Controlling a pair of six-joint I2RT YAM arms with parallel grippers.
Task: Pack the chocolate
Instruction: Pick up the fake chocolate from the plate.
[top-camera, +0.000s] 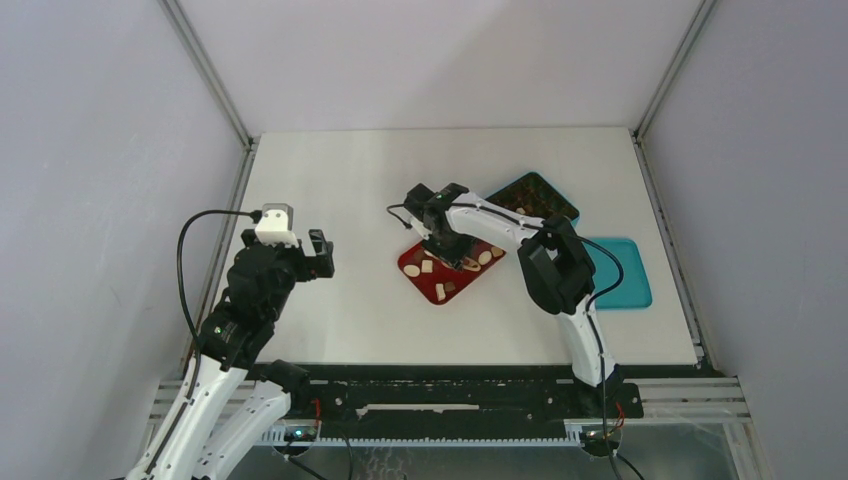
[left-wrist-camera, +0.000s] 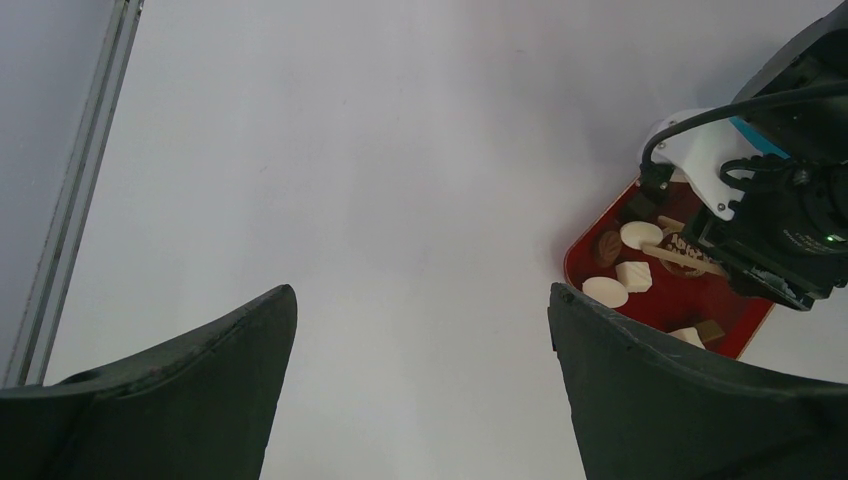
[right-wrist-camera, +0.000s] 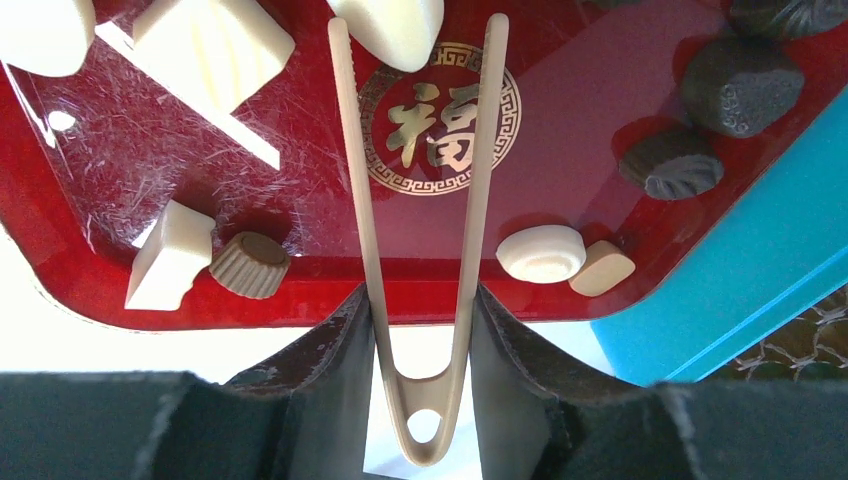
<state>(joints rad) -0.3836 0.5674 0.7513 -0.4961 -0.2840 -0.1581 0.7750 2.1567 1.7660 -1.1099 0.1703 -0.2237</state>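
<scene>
My right gripper (right-wrist-camera: 420, 305) pinches the wooden tongs (right-wrist-camera: 476, 150), their tips spread over the chocolate (right-wrist-camera: 212, 48) scattered in the red tray (right-wrist-camera: 590, 140). My left gripper (left-wrist-camera: 420, 300) hangs spread wide above the table (left-wrist-camera: 350, 150), left of the tray.

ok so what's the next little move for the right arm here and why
Probably squeeze the tongs shut. The right gripper holds them over the red tray, tips apart, with a white chocolate sitting between the tips. Height above it cannot be told, so a slight lowering first may help.
</scene>
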